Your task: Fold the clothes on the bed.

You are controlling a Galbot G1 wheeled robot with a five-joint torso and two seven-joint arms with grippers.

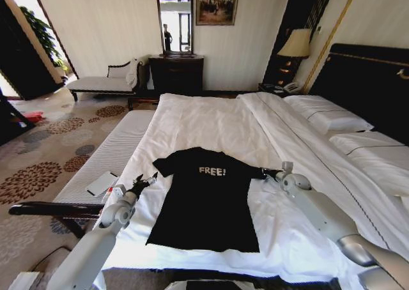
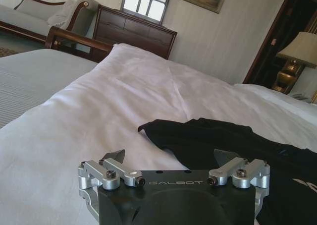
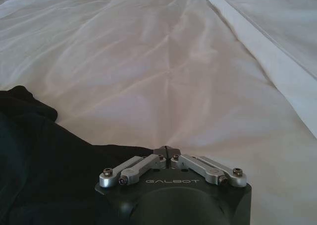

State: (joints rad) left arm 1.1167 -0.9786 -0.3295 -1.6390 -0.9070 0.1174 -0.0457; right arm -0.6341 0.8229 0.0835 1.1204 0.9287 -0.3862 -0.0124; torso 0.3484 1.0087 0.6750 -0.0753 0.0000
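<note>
The clothes, a black T-shirt (image 1: 204,200) with white "FREE!" lettering, lie flat and face up on the white duvet of the bed (image 1: 204,121), near its foot edge. My left gripper (image 1: 146,183) is open just off the shirt's left sleeve; in the left wrist view the gripper (image 2: 170,158) faces that sleeve (image 2: 198,133) with nothing between its fingers. My right gripper (image 1: 268,173) sits at the tip of the right sleeve, which is drawn out toward it. In the right wrist view the gripper (image 3: 167,150) is shut at the edge of the black fabric (image 3: 39,155).
A grey striped bench (image 1: 108,156) with a flat white object (image 1: 101,183) runs along the bed's left side. White pillows (image 1: 326,114) and the dark headboard (image 1: 370,79) are at the right. A dresser (image 1: 176,73), chaise (image 1: 102,82) and lamp (image 1: 295,44) stand beyond.
</note>
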